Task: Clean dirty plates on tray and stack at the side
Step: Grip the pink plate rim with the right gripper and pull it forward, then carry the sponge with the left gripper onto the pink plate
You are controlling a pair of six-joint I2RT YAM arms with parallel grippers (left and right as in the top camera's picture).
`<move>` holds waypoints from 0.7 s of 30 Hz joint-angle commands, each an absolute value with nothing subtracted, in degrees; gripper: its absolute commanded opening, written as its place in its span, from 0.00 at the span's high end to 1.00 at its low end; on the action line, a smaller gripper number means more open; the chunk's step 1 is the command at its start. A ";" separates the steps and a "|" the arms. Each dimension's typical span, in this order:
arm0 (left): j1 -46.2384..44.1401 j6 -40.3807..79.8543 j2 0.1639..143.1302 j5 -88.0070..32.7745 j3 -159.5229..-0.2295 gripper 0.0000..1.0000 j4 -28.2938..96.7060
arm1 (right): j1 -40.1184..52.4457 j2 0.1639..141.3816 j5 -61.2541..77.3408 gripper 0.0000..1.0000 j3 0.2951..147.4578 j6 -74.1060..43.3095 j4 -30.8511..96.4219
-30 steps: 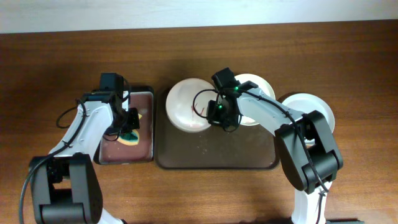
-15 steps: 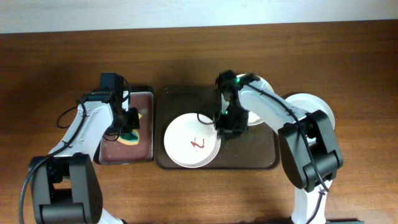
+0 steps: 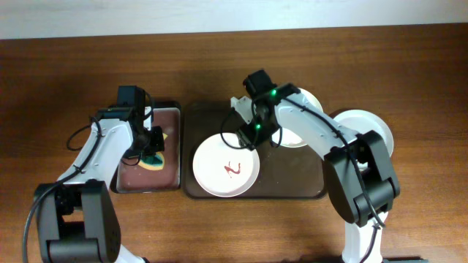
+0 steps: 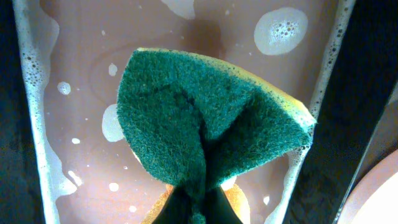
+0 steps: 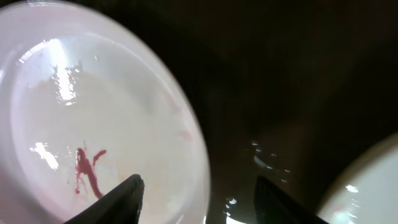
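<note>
The smeared plate (image 3: 226, 166) lies near-left in the tray (image 3: 292, 175), your right end effector (image 5: 198, 190) spread above its rim. Your left end effector (image 4: 194, 208) pinches the sponge (image 4: 205, 118); gripping seems next: close the right one on that plate's rim.

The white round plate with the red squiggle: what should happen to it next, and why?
Probably the right gripper should close on the rim of that white round plate: it lies flat on the dark brown tray, red smear showing, and the right gripper is open.
</note>
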State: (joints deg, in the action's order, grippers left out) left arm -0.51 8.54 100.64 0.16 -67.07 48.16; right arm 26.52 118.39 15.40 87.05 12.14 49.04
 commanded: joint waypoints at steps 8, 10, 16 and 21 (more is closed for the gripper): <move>-0.32 7.44 101.25 -0.69 -67.37 1.00 48.03 | 27.49 118.78 14.09 0.96 81.54 -7.97 43.55; -0.32 7.44 101.25 -0.71 -67.37 1.00 48.05 | 27.49 118.78 14.06 0.96 81.54 -20.25 46.22; -0.32 7.44 101.25 -0.97 -67.37 1.00 48.05 | 27.49 118.78 14.35 0.96 81.54 -44.84 54.46; -0.32 7.44 101.25 -1.32 -67.37 1.00 48.03 | 27.27 118.78 16.56 0.71 81.54 -48.21 55.44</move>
